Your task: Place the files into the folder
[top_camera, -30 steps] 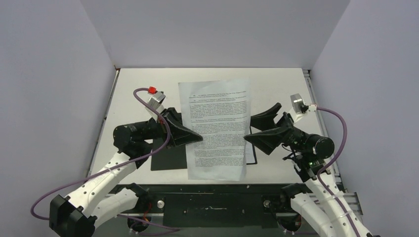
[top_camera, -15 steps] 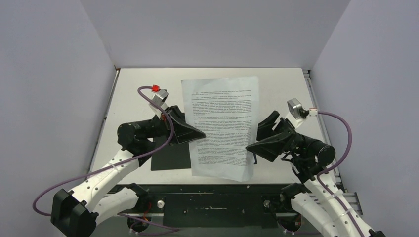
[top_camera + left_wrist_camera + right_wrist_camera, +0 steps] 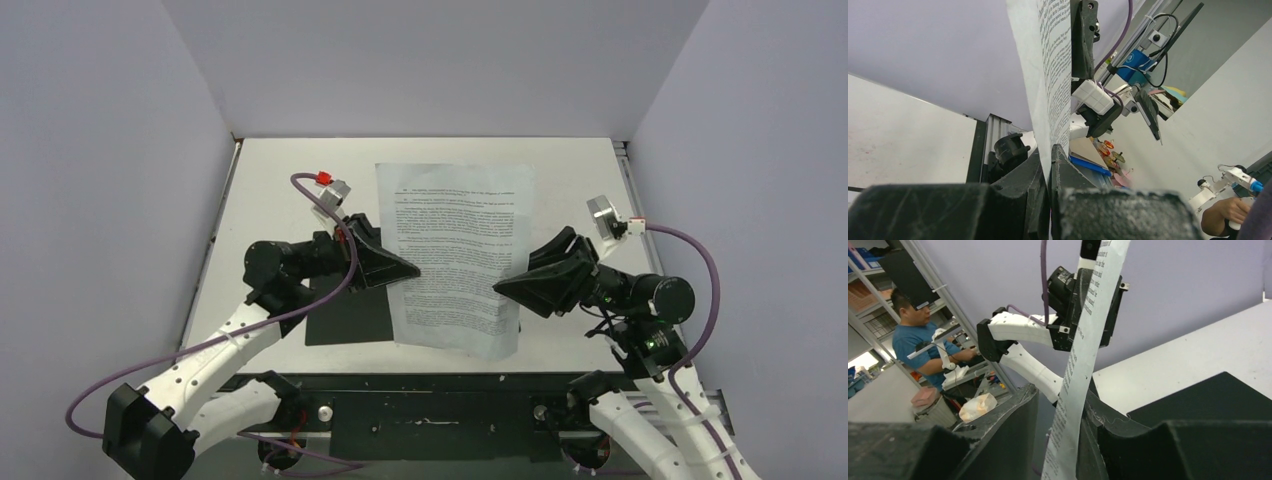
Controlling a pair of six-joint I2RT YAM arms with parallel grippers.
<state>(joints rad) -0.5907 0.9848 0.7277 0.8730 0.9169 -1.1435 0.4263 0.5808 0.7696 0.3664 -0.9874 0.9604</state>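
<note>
**Top view.** The files (image 3: 458,255) are off the table (image 3: 270,180), held in the air between both arms. The left tool (image 3: 412,270) is closed on the sheet's left edge. The right tool (image 3: 500,285) is closing on its right edge. The folder (image 3: 345,318) lies open on the table with its black inside up. The sheet hangs above the folder, and most of its width is over the folder's right half. Judged from this, the pick-up is complete. Lowering the sheet onto the folder's inside, releasing it and closing the cover are not yet done. The sheet carries dense black print, too small to read.

**Left wrist view.** The left tool (image 3: 1050,165) has its fingers pressed together with the files (image 3: 1053,75) clamped between them. The sheet rises edge-on. Its lines of text show but cannot be read.

**Right wrist view.** The right tool (image 3: 1060,440) has the files (image 3: 1083,355) between partly open fingers. The folder (image 3: 1208,400) lies below and beyond it on the table. No brand or label can be read.
</note>
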